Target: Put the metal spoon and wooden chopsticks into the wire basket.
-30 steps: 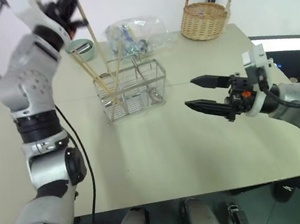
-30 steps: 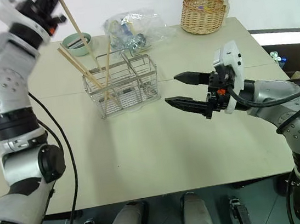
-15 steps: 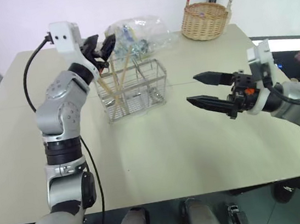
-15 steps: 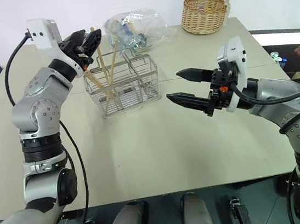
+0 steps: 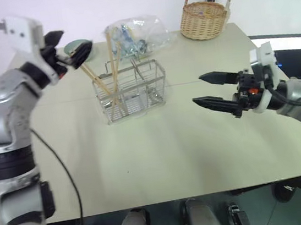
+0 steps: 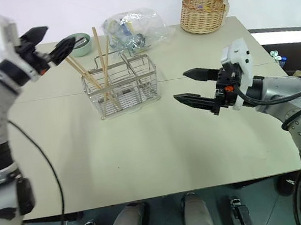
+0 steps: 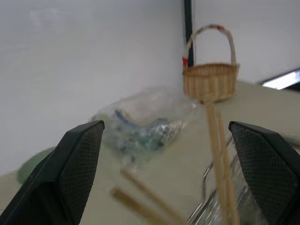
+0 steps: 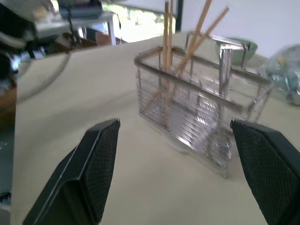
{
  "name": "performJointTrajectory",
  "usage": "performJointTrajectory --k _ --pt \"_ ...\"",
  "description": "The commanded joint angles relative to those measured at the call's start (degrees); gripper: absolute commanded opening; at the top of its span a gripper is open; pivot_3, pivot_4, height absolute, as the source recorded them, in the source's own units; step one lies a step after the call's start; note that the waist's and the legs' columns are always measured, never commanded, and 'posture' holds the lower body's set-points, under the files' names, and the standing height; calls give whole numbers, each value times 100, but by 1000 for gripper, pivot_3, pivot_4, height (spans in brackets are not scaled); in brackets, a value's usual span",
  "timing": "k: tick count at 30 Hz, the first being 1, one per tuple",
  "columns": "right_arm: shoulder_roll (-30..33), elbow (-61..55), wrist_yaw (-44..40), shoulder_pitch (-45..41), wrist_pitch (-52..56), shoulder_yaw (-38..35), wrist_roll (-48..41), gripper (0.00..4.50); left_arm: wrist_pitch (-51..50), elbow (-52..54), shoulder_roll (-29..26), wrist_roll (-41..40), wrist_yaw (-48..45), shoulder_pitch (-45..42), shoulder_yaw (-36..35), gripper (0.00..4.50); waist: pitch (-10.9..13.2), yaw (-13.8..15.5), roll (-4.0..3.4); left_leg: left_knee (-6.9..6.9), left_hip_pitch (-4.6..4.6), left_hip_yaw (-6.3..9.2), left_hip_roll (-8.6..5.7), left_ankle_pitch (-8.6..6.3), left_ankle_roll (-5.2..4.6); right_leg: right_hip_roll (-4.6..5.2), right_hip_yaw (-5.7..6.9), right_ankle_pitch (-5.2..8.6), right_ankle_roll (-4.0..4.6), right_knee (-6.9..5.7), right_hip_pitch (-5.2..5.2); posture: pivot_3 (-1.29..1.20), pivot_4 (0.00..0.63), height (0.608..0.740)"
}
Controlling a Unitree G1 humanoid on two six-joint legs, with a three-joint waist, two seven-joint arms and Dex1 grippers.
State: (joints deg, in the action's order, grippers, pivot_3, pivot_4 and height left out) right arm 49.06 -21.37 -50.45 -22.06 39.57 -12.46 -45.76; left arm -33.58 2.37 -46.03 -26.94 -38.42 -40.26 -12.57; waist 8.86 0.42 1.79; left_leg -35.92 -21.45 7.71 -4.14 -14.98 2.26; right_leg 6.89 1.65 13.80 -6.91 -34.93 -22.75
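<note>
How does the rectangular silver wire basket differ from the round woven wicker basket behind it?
The rectangular silver wire basket is an open metal grid with inner dividers; the round woven wicker basket has closed tan walls. The wire basket stands mid-table with light wooden chopsticks leaning out of it; the wicker basket sits at the far edge of the beige table, its contents hidden. The wire basket's handle is low and thin, the wicker basket's a tall arch. Both stand upright.

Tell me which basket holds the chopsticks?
The wire basket mid-table; the wooden chopsticks stand in it. The wicker basket sits at the far edge.
</note>
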Motion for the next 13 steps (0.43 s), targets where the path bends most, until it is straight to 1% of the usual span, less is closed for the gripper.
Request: performJointTrajectory --k 1,3,6,10,13 --pt "111 104 -209 27 -296 -115 210 3876 491 -99 -607 79 -870 400 -290 4479 2 21 -1 0 0 1 0 0 0 0 0 0 1 0 0 0 150 688" --pt "125 177 -300 73 -390 -131 306 3876 629 -96 -972 5 -1357 774 -447 4479 3 33 -3 -2 -3 4 1 0 0 1 0 9 17 3 1 0 150 688" --pt "140 282 -387 110 -491 -142 420 3876 602 96 -1305 -169 -1800 1204 -666 4479 7 43 -7 -2 -7 8 1 -1 -1 5 1 10 19 14 3 0 150 688" --pt "169 461 -488 106 -603 -181 552 3876 569 334 -1479 -188 -1933 1576 -907 4479 18 32 -25 3 -8 11 2 -2 -2 3 2 10 23 53 14 0 150 688" --pt "132 532 -505 51 -642 -148 581 3876 709 524 -1563 -68 -2032 1885 -958 4479 21 26 -32 5 -8 7 2 -4 -7 4 2 7 24 62 17 0 150 688"
